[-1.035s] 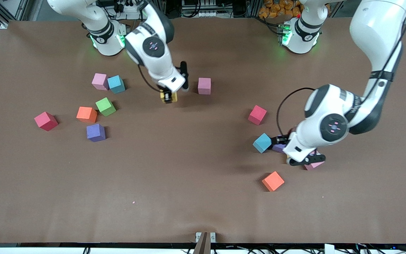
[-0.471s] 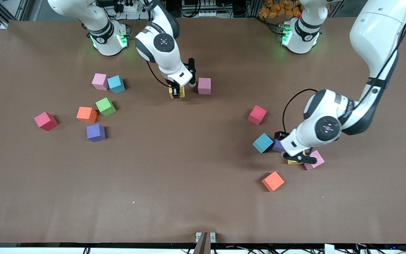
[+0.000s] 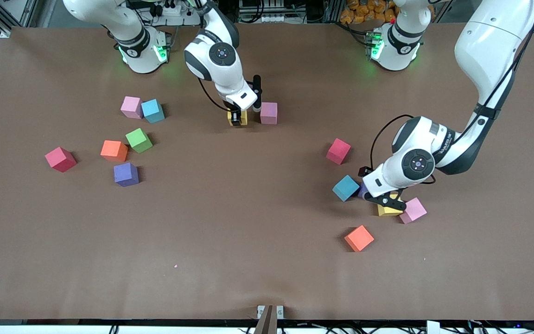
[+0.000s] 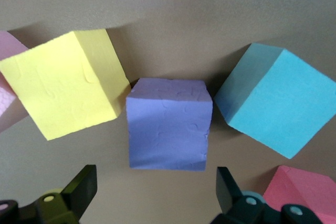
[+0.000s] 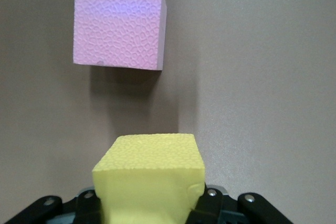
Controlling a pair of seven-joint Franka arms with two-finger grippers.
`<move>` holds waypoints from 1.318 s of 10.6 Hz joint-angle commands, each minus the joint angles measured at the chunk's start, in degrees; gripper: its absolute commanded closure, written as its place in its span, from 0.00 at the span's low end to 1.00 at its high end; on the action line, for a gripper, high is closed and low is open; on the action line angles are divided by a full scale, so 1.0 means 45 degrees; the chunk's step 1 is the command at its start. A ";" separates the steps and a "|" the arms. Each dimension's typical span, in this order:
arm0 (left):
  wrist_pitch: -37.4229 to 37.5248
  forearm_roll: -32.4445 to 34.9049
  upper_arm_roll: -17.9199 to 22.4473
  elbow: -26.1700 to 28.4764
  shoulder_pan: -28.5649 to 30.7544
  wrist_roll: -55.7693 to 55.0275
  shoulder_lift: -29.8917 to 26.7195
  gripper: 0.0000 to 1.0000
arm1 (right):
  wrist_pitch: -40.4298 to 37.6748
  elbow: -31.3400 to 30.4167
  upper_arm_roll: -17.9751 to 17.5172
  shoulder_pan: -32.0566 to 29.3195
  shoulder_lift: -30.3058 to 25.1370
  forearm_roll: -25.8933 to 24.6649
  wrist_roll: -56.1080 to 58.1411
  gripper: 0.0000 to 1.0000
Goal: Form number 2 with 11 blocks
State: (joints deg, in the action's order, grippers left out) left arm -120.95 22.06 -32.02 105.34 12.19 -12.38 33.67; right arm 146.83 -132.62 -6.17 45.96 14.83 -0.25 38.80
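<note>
Brown table (image 3: 267,260); arm lettering unreadable.

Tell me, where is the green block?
In the front view, the green block sits on the table toward the right arm's end, touching the orange block, with a purple block nearer the camera.

Matte blocks (image 3: 127,174) in yellow, purple, orange, red, pink, blue, green — brown table (image 3: 248,232).

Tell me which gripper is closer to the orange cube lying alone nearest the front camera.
Left. The left gripper stands open over the purple cube, close to that orange cube. The right gripper holds a yellow cube beside the pink cube.
</note>
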 commanded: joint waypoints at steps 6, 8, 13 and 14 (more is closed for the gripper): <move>-0.0486 0.0275 -0.0014 -0.0223 0.0143 -0.0081 0.0760 0.00 | 0.1510 0.0017 0.0082 0.0762 0.1040 -0.0178 -0.1005 0.72; -0.0486 0.0196 -0.0034 -0.0283 0.0123 -0.0469 0.0760 0.00 | 0.1511 0.0134 0.0063 0.0762 0.1079 -0.0100 -0.1102 0.72; -0.0486 0.0196 -0.0014 -0.0653 0.0103 -0.0726 0.0936 0.00 | 0.1491 0.0465 0.0062 0.0977 0.1391 -0.0100 -0.1552 0.72; -0.0486 0.0196 -0.0014 -0.0789 0.0065 -0.0745 0.0974 0.00 | 0.1491 0.0544 0.0062 0.1016 0.1450 -0.0080 -0.1552 0.72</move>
State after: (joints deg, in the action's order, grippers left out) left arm -122.99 22.45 -31.79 103.21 12.43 -14.75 37.32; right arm 153.48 -131.68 -6.22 49.69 20.14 -0.25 33.15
